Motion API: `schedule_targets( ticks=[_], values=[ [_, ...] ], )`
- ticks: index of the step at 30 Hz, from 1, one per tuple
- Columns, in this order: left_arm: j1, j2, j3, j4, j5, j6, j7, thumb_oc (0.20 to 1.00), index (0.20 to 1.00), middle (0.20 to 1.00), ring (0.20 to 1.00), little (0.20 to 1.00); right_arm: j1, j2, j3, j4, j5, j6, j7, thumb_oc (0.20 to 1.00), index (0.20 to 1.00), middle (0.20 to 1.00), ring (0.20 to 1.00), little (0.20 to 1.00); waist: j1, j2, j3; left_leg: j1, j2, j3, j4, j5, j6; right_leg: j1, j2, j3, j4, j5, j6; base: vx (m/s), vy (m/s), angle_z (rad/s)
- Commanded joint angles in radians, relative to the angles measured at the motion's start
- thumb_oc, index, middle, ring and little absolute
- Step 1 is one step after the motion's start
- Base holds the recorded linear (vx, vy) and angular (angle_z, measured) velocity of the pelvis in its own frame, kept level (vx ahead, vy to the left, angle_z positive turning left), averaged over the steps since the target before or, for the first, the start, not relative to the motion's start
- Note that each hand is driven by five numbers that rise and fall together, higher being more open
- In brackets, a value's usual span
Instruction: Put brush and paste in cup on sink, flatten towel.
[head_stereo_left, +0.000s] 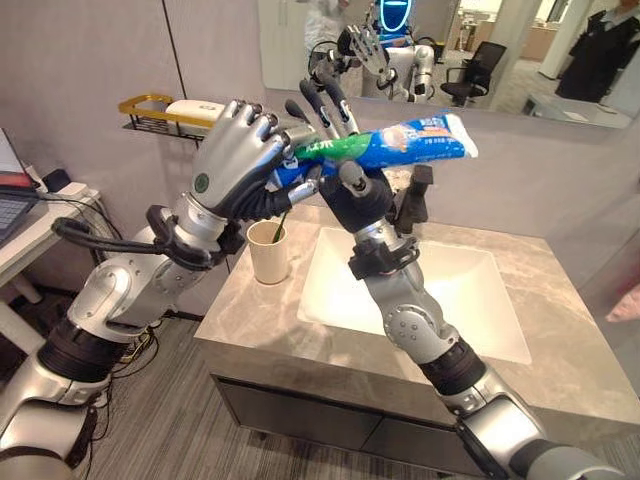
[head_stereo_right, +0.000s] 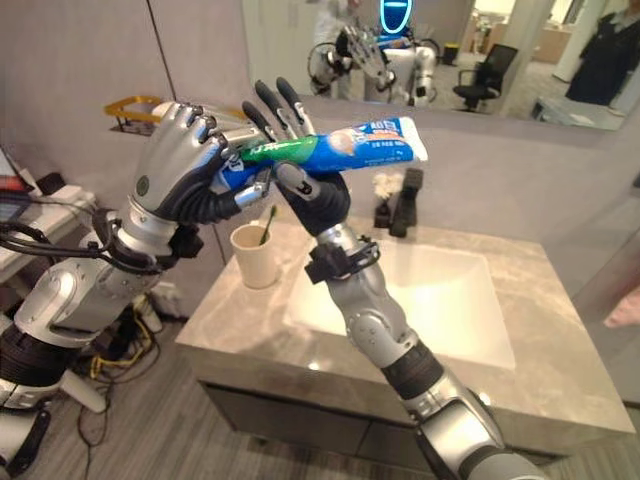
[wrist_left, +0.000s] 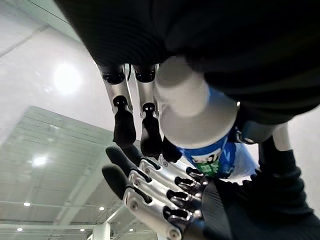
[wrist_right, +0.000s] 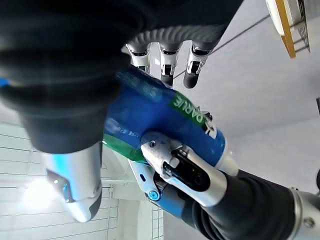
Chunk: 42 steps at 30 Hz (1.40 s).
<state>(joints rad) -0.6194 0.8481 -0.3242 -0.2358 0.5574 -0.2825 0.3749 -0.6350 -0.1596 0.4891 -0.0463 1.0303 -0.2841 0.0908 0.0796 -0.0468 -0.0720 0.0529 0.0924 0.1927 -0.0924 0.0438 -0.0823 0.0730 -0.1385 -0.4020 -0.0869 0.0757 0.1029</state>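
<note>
Left eye view: the brush (head_stereo_left: 279, 227) already stands in the cup (head_stereo_left: 268, 251), left of the basin (head_stereo_left: 415, 290) on the sink top. The paste (head_stereo_left: 400, 143) is held level, high above the cup; the left hand (head_stereo_left: 235, 155) is curled round its cap end, and the right hand (head_stereo_left: 345, 175) props it with straighter fingers. By my judgement, paste and towel remain.

Right eye view: the same, cup (head_stereo_right: 254, 254) below.

Left wrist view: the white cap (wrist_left: 192, 112) faces the camera.

Right wrist view: the left thumb (wrist_right: 187, 172) presses on the tube (wrist_right: 150, 115).
</note>
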Motion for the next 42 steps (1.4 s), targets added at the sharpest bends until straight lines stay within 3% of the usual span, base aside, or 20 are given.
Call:
schedule_targets(
  ticks=[1,10,19,38,39,40,42],
  values=[
    [-0.041,0.027,0.019,0.006,-0.055,0.000,0.017,0.200,0.200,0.200,0.200,0.200,-0.079,0.006,-0.068,-0.094,0.029,-0.092,0.027,1.000,1.000,1.000,1.000,1.000,-0.006,-0.040,-0.040,-0.044,0.024,-0.030,0.005,0.025,-0.037,0.041,-0.105,-0.050,0.009,0.033,0.083,-0.01,0.030,0.31],
    [0.057,-0.015,0.034,-0.017,-0.086,-0.015,-0.006,0.200,0.200,0.200,0.200,0.200,-0.080,0.006,-0.071,-0.133,0.037,-0.106,0.022,1.000,1.000,1.000,1.000,1.000,-0.013,-0.044,-0.041,-0.050,0.024,-0.022,0.005,0.024,-0.028,0.022,-0.107,-0.038,0.011,0.039,0.082,-0.01,0.016,0.01],
    [0.146,-0.141,0.009,0.008,-0.123,-0.013,-0.022,0.200,0.200,0.200,0.200,0.200,-0.053,0.003,-0.099,-0.168,0.045,-0.122,0.001,1.000,1.000,1.000,1.000,1.000,-0.036,-0.049,-0.045,-0.045,0.029,0.000,0.005,0.019,-0.022,0.006,-0.104,-0.012,0.010,0.041,0.080,0.00,0.003,-0.02],
    [0.254,-0.168,0.038,0.038,-0.138,-0.012,-0.030,0.200,0.200,0.200,0.200,0.200,-0.054,0.003,-0.071,-0.163,0.055,-0.110,-0.003,1.000,1.000,1.000,1.000,1.000,-0.042,-0.043,-0.046,-0.041,0.044,0.026,0.005,0.023,-0.023,-0.016,-0.094,0.017,0.009,0.043,0.076,-0.01,-0.001,-0.07],
    [0.265,-0.171,0.037,0.041,-0.142,-0.012,-0.032,0.200,0.200,0.200,0.200,0.200,-0.050,0.002,-0.071,-0.163,0.058,-0.109,-0.002,0.809,0.809,0.809,0.809,0.809,-0.041,-0.043,-0.043,-0.043,0.045,0.025,0.005,0.024,-0.024,-0.016,-0.094,0.018,0.008,0.043,0.076,0.00,0.000,0.00],
    [0.272,-0.171,0.036,0.042,-0.144,-0.013,-0.034,0.200,0.200,0.200,0.200,0.200,-0.048,0.003,-0.070,-0.164,0.059,-0.110,-0.002,0.686,0.686,0.686,0.686,0.686,-0.040,-0.043,-0.044,-0.043,0.045,0.025,0.005,0.024,-0.024,-0.015,-0.093,0.016,0.008,0.043,0.076,0.00,0.000,0.00],
    [0.276,-0.171,0.037,0.045,-0.142,-0.012,-0.031,0.200,0.200,0.200,0.200,0.200,-0.047,0.003,-0.069,-0.164,0.059,-0.111,-0.003,0.526,0.526,0.526,0.526,0.526,-0.039,-0.044,-0.042,-0.046,0.044,0.023,0.005,0.026,-0.024,-0.015,-0.093,0.015,0.008,0.043,0.076,0.00,0.000,0.00]
  ],
)
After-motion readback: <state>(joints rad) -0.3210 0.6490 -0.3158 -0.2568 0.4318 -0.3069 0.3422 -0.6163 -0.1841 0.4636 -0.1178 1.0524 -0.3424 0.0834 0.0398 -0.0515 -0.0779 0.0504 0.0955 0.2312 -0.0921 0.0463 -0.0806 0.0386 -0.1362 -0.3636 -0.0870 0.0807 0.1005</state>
